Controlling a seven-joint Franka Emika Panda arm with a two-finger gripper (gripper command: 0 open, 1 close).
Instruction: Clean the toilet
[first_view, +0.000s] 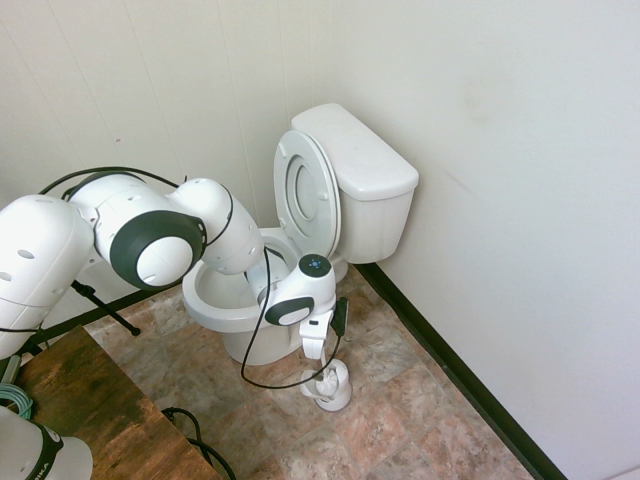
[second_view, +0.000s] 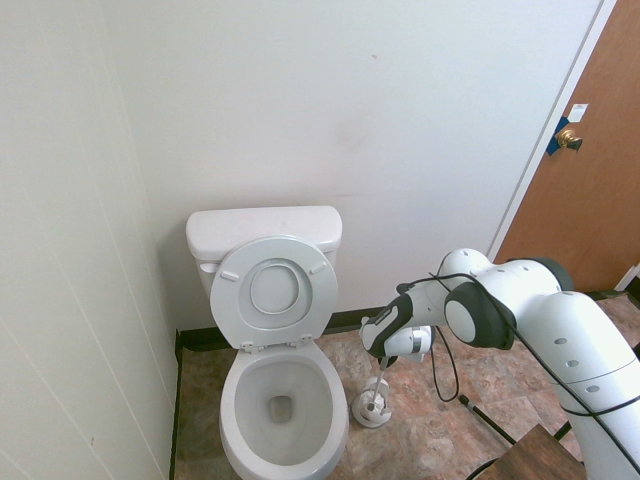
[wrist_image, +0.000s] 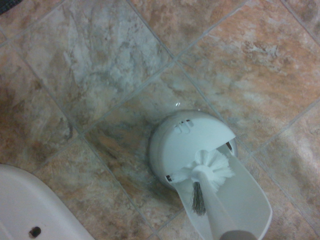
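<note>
The white toilet (first_view: 352, 180) stands in the corner with seat and lid raised against the tank, its bowl (second_view: 236, 405) uncovered. My gripper (first_view: 314, 354) hangs low beside the bowl's front, over the small white brush holder (first_view: 331, 386) on the floor, and is shut on the slim white brush handle (second_view: 380, 386). In the wrist view the bristled brush head (wrist_image: 212, 167) sits at the mouth of the holder (wrist_image: 187, 140), and an edge of the toilet (wrist_image: 30, 205) shows in a corner.
Tan stone floor tiles (wrist_image: 100, 60) surround the holder. White walls close in behind and beside the toilet. A brown door (second_view: 590, 170) stands at the right in the second exterior view. A wooden tabletop (first_view: 90, 410) lies near the arm's base.
</note>
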